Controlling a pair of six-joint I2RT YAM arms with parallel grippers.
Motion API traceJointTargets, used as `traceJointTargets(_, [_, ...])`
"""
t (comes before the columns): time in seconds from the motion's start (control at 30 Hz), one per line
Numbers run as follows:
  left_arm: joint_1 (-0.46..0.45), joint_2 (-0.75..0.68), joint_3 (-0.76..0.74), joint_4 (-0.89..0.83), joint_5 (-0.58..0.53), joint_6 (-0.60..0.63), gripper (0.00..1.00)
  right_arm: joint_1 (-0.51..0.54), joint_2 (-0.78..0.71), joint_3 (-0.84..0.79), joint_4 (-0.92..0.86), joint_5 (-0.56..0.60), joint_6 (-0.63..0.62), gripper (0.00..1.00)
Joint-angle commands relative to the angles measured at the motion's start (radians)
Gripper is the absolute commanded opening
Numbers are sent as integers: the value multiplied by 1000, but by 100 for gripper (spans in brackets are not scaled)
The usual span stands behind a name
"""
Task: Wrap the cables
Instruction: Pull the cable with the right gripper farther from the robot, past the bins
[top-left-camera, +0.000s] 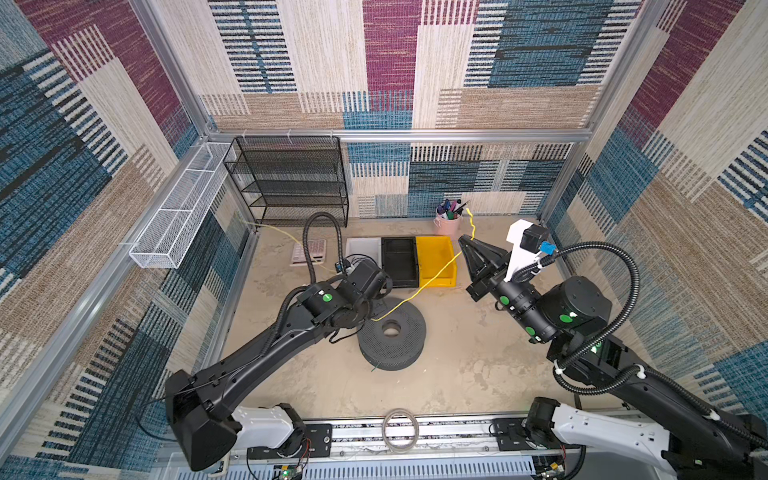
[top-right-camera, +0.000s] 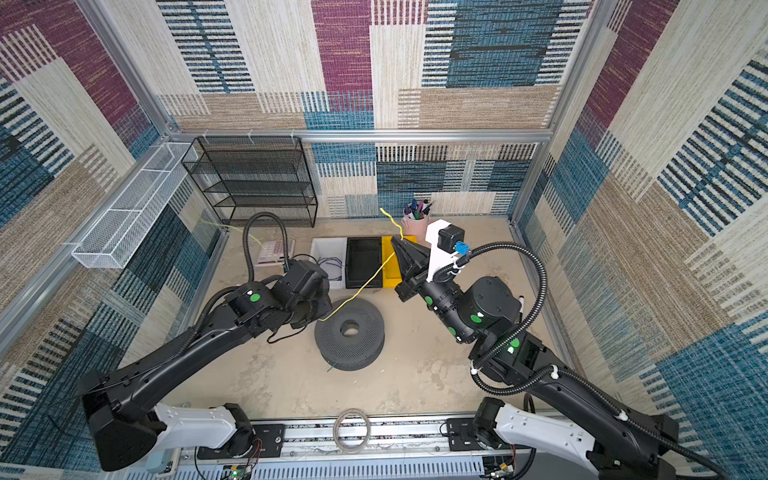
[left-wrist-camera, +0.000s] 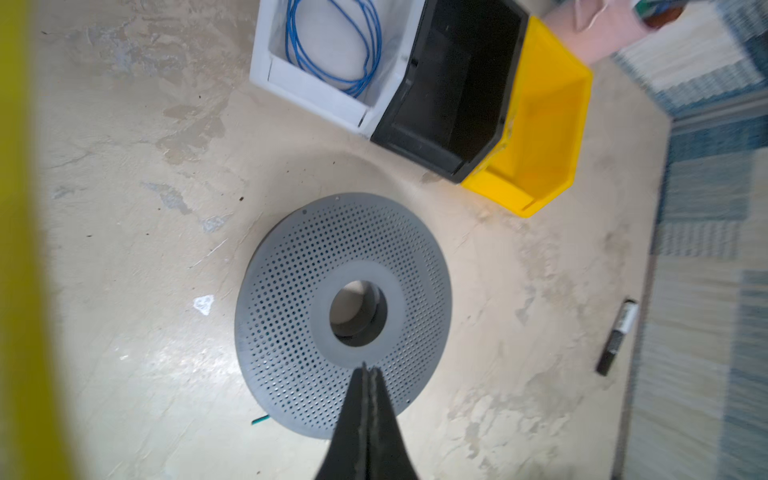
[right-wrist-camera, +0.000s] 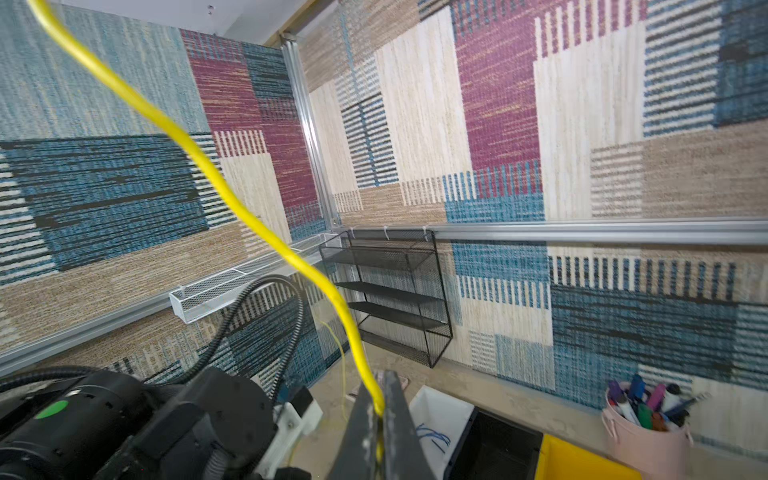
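Note:
The yellow cable (top-left-camera: 419, 289) stretches through the air from beside my left wrist to my right gripper (top-left-camera: 470, 240). That gripper is shut on it, held high over the yellow bin, and the free end curls up above the jaws (right-wrist-camera: 380, 401). Another yellow strand (top-left-camera: 286, 237) trails toward the back left corner. The blue cable (left-wrist-camera: 332, 41) lies coiled in the white bin. My left gripper (left-wrist-camera: 370, 368) is shut above the grey perforated spool (top-left-camera: 390, 338), with nothing visible between its jaws. A yellow blur runs close past the left wrist camera.
White (top-left-camera: 363, 245), black (top-left-camera: 399, 262) and yellow (top-left-camera: 436, 259) bins stand in a row behind the spool. A pink cup of markers (top-left-camera: 449, 222) and black mesh shelf (top-left-camera: 286, 178) line the back, a white mesh basket (top-left-camera: 183, 208) hangs along the left wall, and a calculator (top-left-camera: 299, 253) lies at the back left. A marker (left-wrist-camera: 617, 336) lies near the table edge.

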Motion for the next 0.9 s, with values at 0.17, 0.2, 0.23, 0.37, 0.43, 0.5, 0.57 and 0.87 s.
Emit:
traceJointTargets(0.17, [14, -202, -199, 187, -144, -202, 0, -262, -59, 3, 3, -72, 275, 0])
traceJointTargets(0.2, [14, -213, -208, 197, -156, -218, 0, -297, -52, -1, -2, -113, 312, 0])
traceJointTargets(0.23, [14, -228, -222, 223, -173, -222, 0, -348, -47, -16, 9, -167, 360, 0])
traceJointTargets(0.37, [17, -271, -295, 341, -188, -222, 0, -574, 19, -82, 100, -472, 579, 0])
traceJointTargets(0.43, [19, -268, -305, 342, -186, -234, 0, -684, 57, -136, 197, -608, 702, 0])
traceJointTargets(0.5, [19, -266, -330, 379, -183, -238, 0, -748, 86, -184, 293, -691, 778, 0])
traceJointTargets(0.57, [19, -264, -356, 419, -183, -244, 0, -777, 106, -212, 337, -714, 815, 0])
traceJointTargets(0.87, [18, -252, -447, 562, -324, -268, 0, -966, 54, -370, 463, -793, 943, 0])
